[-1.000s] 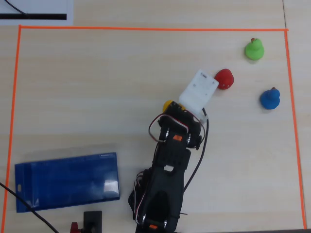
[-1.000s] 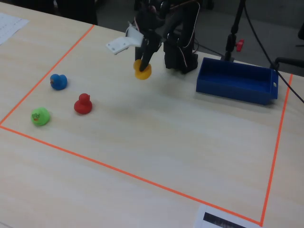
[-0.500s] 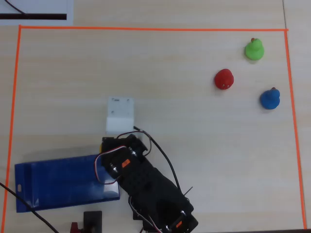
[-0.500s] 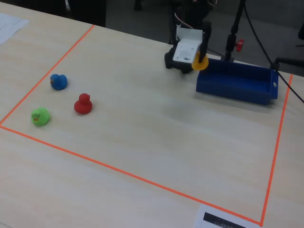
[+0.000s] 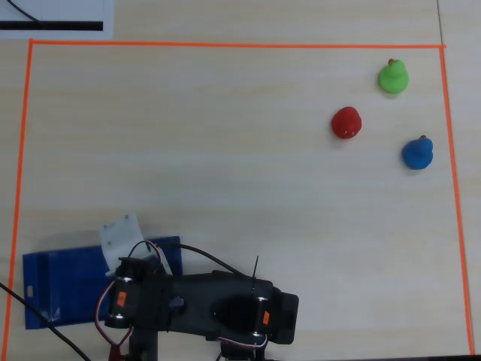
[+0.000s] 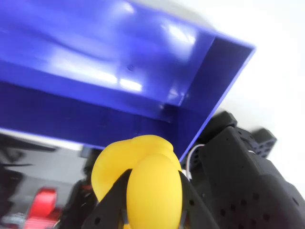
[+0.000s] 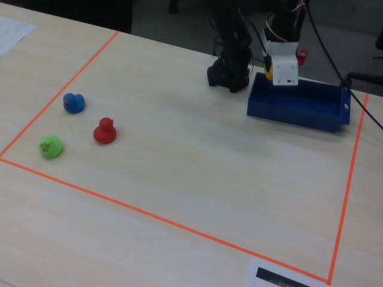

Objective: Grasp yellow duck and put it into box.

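The yellow duck (image 6: 143, 176) is held between my gripper's (image 6: 152, 193) black fingers in the wrist view, filling the lower middle. A sliver of the duck (image 7: 268, 68) shows beside the white gripper (image 7: 282, 70) in the fixed view. The gripper hangs just above the left end of the dark-blue box (image 7: 299, 106) there. In the overhead view the white gripper (image 5: 120, 237) covers the duck, over the upper right part of the box (image 5: 60, 289). The box's inner wall and corner (image 6: 119, 86) lie close ahead in the wrist view.
A red duck (image 5: 346, 122), a green duck (image 5: 393, 77) and a blue duck (image 5: 417, 153) sit at the far right of the overhead view. Orange tape (image 5: 225, 44) frames the table area. The arm's black base (image 5: 225, 308) stands right of the box.
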Action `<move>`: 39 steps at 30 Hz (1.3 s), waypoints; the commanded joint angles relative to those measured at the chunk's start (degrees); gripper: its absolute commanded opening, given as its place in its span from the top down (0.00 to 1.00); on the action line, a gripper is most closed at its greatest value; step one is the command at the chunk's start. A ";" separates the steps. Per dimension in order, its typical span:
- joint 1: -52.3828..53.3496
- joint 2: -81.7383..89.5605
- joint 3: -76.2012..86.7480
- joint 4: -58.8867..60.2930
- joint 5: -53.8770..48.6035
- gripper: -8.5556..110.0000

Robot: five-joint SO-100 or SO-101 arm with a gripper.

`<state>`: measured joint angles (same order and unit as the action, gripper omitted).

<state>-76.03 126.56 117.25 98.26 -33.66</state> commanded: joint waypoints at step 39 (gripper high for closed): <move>56.78 -4.92 -19.34 -13.27 -28.92 0.93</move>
<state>-41.66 118.83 101.78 91.85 -51.68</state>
